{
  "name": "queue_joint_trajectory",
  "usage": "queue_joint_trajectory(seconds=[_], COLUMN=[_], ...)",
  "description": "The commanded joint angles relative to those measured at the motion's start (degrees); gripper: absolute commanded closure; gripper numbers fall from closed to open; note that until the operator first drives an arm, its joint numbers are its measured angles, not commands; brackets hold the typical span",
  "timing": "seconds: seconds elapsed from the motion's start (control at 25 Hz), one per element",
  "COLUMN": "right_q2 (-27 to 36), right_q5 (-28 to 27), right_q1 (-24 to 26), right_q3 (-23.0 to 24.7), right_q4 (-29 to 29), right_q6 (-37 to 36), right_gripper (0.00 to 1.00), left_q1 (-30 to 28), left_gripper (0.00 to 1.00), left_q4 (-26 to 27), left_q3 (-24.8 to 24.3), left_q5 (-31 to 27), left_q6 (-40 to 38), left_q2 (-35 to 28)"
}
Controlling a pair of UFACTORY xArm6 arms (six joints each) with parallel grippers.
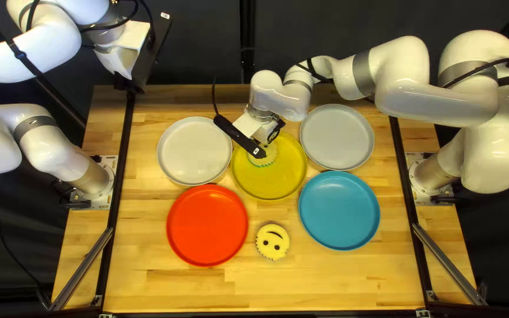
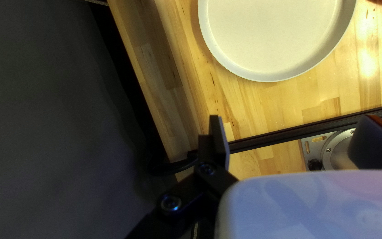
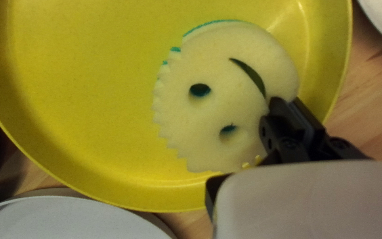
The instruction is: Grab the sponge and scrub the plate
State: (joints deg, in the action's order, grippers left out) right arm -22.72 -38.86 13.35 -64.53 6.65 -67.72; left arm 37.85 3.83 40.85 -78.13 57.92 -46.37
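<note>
We find the sponge [image 1: 268, 156] inside the yellow plate's [image 1: 269, 182] rim, its edge pinched by our right gripper [image 1: 273, 132], whose fingers are nearly together. A second smiling sponge [image 1: 273, 242] lies between the red plate [image 1: 207, 225] and blue plate [image 1: 339, 210]. Our left gripper [image 1: 136, 89] is raised, fingers wide apart, holding nothing, near the off-white plate [image 1: 194, 151].

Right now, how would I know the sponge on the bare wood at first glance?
On the wooden table, find the red plate and the blue plate. In the gap between them lies a small, round yellow sponge with dark eyes and a smile. It alone rests on wood; the other sponge is over the yellow plate.
</note>
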Motion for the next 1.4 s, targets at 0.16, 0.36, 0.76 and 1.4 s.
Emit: queue_joint_trajectory(seconds=[0.16, 0.36, 0.76, 1.4], right_q2=[5.1, 2.6, -5.3, 4.5], right_q5=[-0.6, -1.7, -3.5, -0.1], right_q1=[0.9, 1.2, -1.0, 0.7], right_q3=[6.0, 2.6, -8.8, 7.0], right_q4=[-0.5, -0.4, -1.5, -0.5], right_q6=[0.7, 0.6, 0.5, -0.7], right_gripper=[1.0, 1.0, 1.0, 1.0], left_q1=[0.0, 0.0, 0.0, 0.0], left_gripper=[0.0, 0.0, 0.0, 0.0], left_q4=[0.0, 0.0, 0.0, 0.0], left_q3=[0.0, 0.0, 0.0, 0.0], left_q5=[0.0, 0.0, 0.0, 0.0], left_q6=[0.0, 0.0, 0.0, 0.0], left_q2=[0.0, 0.0, 0.0, 0.0])
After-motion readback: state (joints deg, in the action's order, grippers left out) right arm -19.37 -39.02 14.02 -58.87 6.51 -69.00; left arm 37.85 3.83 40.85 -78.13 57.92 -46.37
